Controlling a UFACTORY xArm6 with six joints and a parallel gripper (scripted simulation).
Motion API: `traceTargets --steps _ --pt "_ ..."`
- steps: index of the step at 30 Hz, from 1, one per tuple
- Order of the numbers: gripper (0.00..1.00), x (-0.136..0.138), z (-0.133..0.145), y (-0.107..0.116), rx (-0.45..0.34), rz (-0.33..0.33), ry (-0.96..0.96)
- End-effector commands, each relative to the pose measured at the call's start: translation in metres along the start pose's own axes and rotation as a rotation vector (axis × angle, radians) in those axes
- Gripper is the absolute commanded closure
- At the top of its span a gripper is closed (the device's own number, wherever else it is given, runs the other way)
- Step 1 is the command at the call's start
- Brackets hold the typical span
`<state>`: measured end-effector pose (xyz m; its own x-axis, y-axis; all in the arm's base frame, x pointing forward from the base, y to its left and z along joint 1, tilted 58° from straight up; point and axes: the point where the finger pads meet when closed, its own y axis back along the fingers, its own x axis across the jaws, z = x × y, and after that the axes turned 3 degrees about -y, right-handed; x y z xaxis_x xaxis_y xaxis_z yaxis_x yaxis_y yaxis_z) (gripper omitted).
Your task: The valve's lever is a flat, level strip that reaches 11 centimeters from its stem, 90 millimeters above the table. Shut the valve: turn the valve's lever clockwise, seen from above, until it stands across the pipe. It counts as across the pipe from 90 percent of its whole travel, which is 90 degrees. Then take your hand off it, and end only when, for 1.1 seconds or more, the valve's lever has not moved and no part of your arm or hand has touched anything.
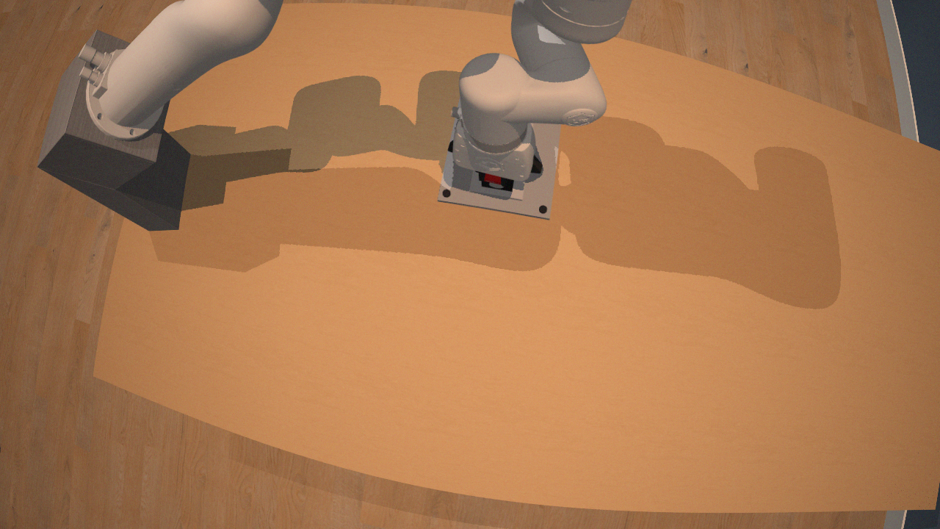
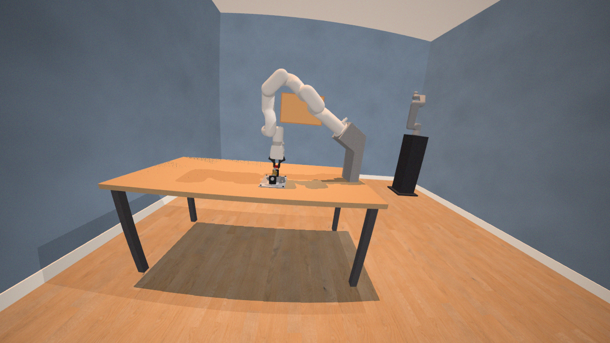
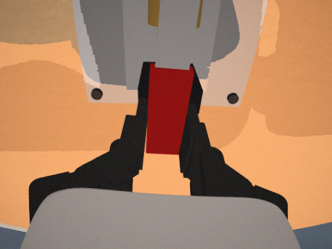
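Observation:
The lever's red grip (image 3: pixel 166 121) (image 1: pixel 491 177) (image 2: pixel 276 166) runs down the middle of the wrist view and continues as a grey strip (image 3: pixel 180 41) toward the top. Brass pieces (image 3: pixel 153 14) show on both sides of the strip, so the lever looks lined up along the pipe. My gripper (image 3: pixel 164 117) points down and is shut on the red grip, with one black finger on each side. The valve's pale base plate (image 1: pixel 493 203) (image 3: pixel 221 88) lies on the table under my hand. The stem and most of the pipe are hidden by the lever and the arm.
The wooden table (image 1: pixel 460 368) (image 2: pixel 170 189) carries the valve. My arm's grey mount (image 1: pixel 98 154) (image 2: pixel 354 153) stands at the left in the top view. Dark bolt heads (image 3: pixel 97 93) (image 3: pixel 232 98) sit at the plate's corners. A black pedestal (image 2: pixel 410 164) with another arm stands away from the table.

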<state>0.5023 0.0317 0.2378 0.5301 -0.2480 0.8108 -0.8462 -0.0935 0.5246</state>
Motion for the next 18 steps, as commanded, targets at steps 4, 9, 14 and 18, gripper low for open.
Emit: traceTargets --steps 4,9,14,18 --pt "1.0 -0.0083 0.0006 0.0004 -0.003 -0.008 -0.055" --pt "1.0 -0.01 0.0006 0.0004 -0.003 -0.008 -0.074" --pt "1.0 -0.0132 0.0005 0.0005 -0.003 -0.008 -0.11" --pt "1.0 -0.0137 0.0004 0.0005 -0.003 -0.008 -0.116"
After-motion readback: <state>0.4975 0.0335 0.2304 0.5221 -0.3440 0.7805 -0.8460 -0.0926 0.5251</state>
